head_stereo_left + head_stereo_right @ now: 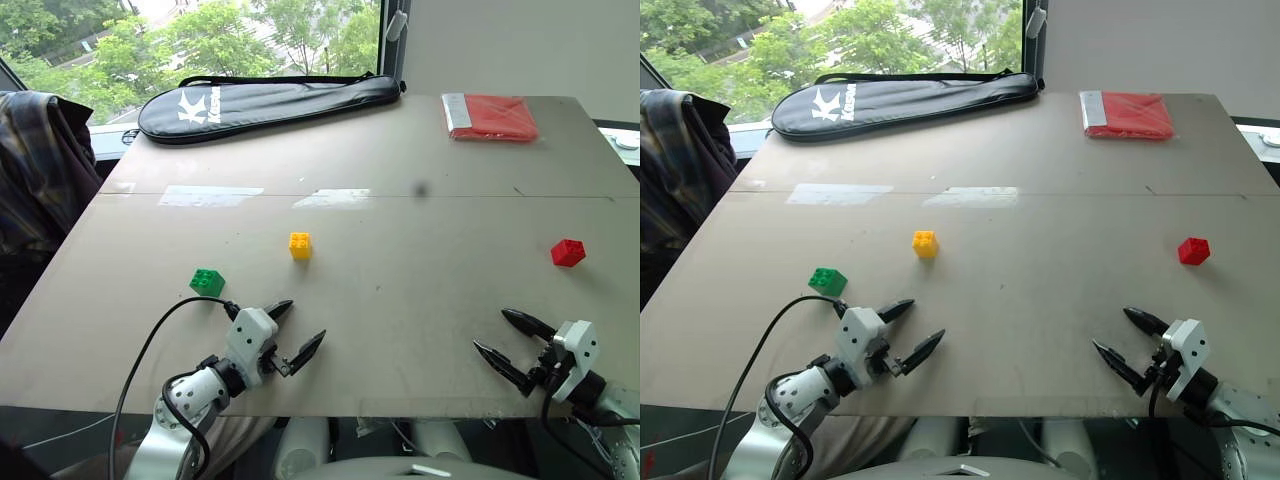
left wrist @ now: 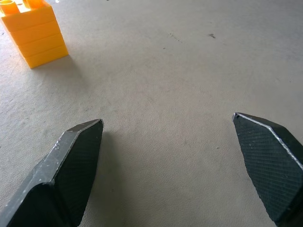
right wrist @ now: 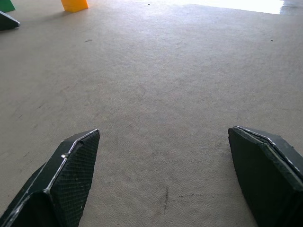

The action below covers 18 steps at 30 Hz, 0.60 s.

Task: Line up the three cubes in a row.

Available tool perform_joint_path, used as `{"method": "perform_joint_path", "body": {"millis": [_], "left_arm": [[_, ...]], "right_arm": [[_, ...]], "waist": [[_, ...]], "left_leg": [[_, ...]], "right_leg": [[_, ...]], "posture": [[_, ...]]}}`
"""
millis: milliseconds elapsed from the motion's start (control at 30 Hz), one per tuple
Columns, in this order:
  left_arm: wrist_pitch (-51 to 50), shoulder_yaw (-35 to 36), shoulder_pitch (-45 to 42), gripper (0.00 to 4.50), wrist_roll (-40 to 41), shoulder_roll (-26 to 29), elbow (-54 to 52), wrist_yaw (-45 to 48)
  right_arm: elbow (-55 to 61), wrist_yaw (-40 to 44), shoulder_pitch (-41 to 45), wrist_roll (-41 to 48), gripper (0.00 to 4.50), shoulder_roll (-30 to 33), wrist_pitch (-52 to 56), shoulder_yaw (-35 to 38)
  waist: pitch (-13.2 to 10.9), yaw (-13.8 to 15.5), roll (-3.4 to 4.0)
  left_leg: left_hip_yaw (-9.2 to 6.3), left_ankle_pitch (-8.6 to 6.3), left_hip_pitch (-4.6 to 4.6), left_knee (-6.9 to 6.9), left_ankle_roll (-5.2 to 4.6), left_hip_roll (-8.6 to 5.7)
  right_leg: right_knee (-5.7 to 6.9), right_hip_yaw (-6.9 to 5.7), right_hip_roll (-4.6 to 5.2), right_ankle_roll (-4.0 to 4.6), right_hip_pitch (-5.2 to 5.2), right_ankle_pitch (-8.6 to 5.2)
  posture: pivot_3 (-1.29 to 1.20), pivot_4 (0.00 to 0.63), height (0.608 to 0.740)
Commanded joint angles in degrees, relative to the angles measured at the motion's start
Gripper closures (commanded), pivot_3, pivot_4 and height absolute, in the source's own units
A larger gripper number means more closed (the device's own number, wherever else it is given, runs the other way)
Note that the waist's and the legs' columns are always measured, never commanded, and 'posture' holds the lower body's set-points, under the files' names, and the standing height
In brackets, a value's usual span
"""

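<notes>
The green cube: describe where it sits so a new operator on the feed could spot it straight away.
Start at the long black racket bag along the far edge of the table, then come toward the robot on its left side. The green cube lies there, just beyond the open left gripper. It is the nearest brick, closer than the yellow cube; the red cube sits far right.

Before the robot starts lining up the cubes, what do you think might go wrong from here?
1. The red cube lies far to the right of the yellow cube and green cube; carrying it across risks a drop.
2. The cubes are small against the wide-open left gripper and right gripper, so a closing finger might nudge one aside.
3. A black cable loops close to the green cube and could brush it.
</notes>
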State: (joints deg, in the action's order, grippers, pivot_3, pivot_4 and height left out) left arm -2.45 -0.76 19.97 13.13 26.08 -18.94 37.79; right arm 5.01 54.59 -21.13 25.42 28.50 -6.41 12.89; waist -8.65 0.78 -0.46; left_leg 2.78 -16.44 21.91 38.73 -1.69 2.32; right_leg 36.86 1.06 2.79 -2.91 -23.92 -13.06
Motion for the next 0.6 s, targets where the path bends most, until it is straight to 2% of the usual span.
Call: {"method": "perform_joint_path", "body": {"millis": [33, 600], "left_arm": [[0.4, -1.3, -0.2, 0.02, -0.6, 0.1, 2.8, 0.9], [1.5, -2.7, 0.1, 0.02, -0.7, -0.4, 3.1, 0.8]], "right_arm": [[-0.1, 0.1, 0.1, 0.3, 0.0, -0.1, -1.1, 0.7], [-0.3, 0.7, -0.7, 1.2, 0.0, 1.4, -1.4, 1.9]], "waist": [[0.0, 0.0, 0.0], [0.2, 0.1, 0.34]], "left_leg": [[0.0, 0.0, 0.0, 0.0, 0.0, 0.0], [0.0, 0.0, -0.06, 0.04, 0.0, -0.02]], "right_leg": [[0.0, 0.0, 0.0, 0.0, 0.0, 0.0], [0.0, 0.01, 0.03, 0.0, 0.11, 0.0]], "posture": [[0.0, 0.15, 0.708], [0.0, 0.15, 0.708]]}}
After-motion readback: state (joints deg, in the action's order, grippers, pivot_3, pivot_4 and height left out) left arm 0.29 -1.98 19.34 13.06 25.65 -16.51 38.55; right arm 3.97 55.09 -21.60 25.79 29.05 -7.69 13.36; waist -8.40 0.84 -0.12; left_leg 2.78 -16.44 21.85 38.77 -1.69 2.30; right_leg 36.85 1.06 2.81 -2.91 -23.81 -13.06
